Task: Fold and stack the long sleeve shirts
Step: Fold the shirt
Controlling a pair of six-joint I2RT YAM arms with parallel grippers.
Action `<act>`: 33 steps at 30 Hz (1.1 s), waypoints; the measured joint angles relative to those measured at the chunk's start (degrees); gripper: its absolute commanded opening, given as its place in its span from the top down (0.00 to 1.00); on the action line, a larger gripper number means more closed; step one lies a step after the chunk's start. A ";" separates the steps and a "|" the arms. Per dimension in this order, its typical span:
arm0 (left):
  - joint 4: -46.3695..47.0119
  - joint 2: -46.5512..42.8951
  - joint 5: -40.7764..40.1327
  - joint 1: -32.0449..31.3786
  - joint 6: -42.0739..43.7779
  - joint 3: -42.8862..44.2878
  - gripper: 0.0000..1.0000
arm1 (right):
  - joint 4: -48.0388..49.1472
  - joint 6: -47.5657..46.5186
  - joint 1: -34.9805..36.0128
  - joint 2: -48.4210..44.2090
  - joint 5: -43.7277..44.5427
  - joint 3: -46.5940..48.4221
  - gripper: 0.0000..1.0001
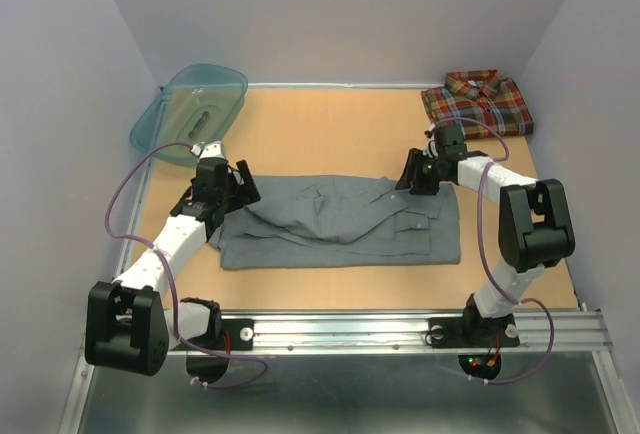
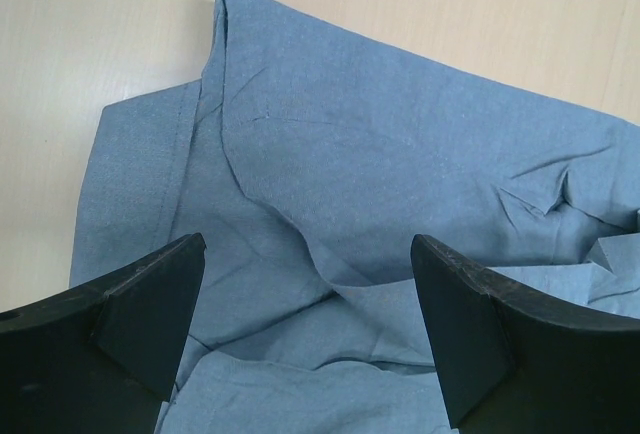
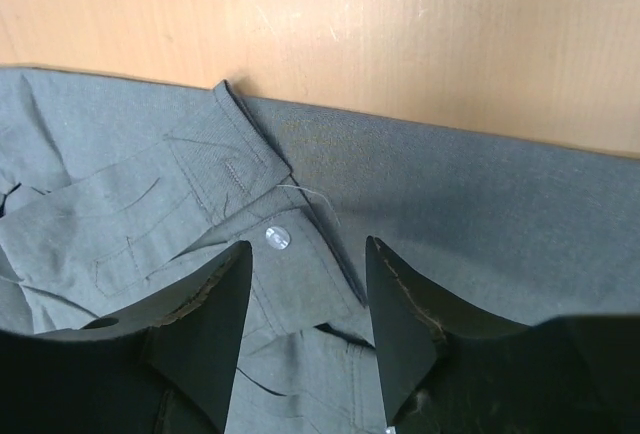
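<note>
The grey long sleeve shirt (image 1: 340, 219) lies spread and partly folded across the middle of the table, rumpled along its top. The plaid long sleeve shirt (image 1: 478, 101) sits folded at the back right corner. My left gripper (image 1: 243, 188) hovers over the grey shirt's left end (image 2: 400, 134), jaws wide open (image 2: 308, 242) with only wrinkled cloth below. At the shirt's upper right edge my right gripper (image 1: 408, 174) stands partly open (image 3: 308, 244) just above a buttoned cuff (image 3: 277, 237) of the grey cloth (image 3: 480, 194). Nothing is pinched between its fingers.
A teal plastic basin (image 1: 190, 109) leans at the back left corner. Light walls close in the table on the left, back and right. A metal rail (image 1: 400, 332) with the arm bases runs along the near edge. Bare wood (image 1: 330, 134) lies behind the grey shirt.
</note>
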 measured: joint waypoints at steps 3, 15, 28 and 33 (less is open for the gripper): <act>0.48 0.00 -0.20 0.00 0.04 0.00 0.04 | 0.96 0.57 0.00 1.31 -0.76 -0.66 0.48; 0.72 0.04 -0.42 -0.02 0.09 0.00 0.04 | 1.92 0.92 0.00 2.82 -5.64 -2.49 0.55; 1.11 0.90 -0.33 0.00 0.15 0.00 0.04 | 1.92 -1.22 0.17 3.19 -9.18 -2.67 0.68; 1.14 0.90 -0.28 -0.02 0.28 0.00 0.04 | 1.99 -2.27 0.26 3.37 -7.85 -2.89 0.65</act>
